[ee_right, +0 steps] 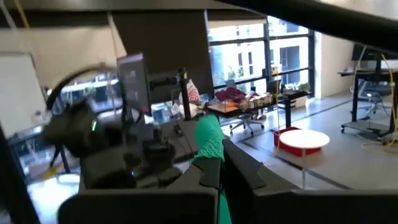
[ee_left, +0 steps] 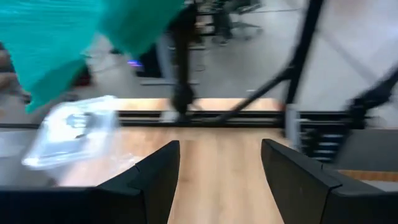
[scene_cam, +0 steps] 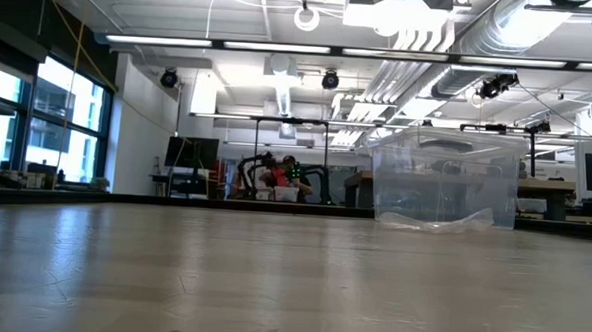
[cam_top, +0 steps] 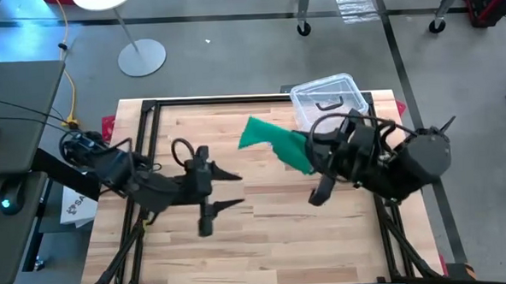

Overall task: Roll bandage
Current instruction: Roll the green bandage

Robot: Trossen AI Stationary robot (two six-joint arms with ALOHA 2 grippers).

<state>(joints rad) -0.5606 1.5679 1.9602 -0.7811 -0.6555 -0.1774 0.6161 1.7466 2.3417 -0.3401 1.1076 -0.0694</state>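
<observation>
High view: seen from above, the right gripper (cam_top: 319, 190) has its fingers clamped together on the bandage (cam_top: 274, 144), holding the green strip clear of the wooden worktop (cam_top: 266, 236) near the far right corner, where its free end drapes out toward the middle of the far edge. The right wrist view confirms the pinch, with green fabric (ee_right: 208, 146) emerging from between the closed fingers. The lift appears meant to let the strip hang loose and open out, so that an end can be found before any rolling starts. Opposite, the left gripper (cam_top: 234, 187) hovers over the left half of the worktop with its fingers spread apart and nothing between them, pointed toward the hanging strip; from its own wrist view the green cloth (ee_left: 56, 43) hangs ahead and above it, apparently waiting to be taken. A clear plastic box (cam_top: 324, 100) with a dark handle sits at the far right corner, just beside the raised bandage, with what looks like a crumpled clear bag (scene_cam: 439, 222) at its foot in the low view. The bandage is not yet rolled at all.
</observation>
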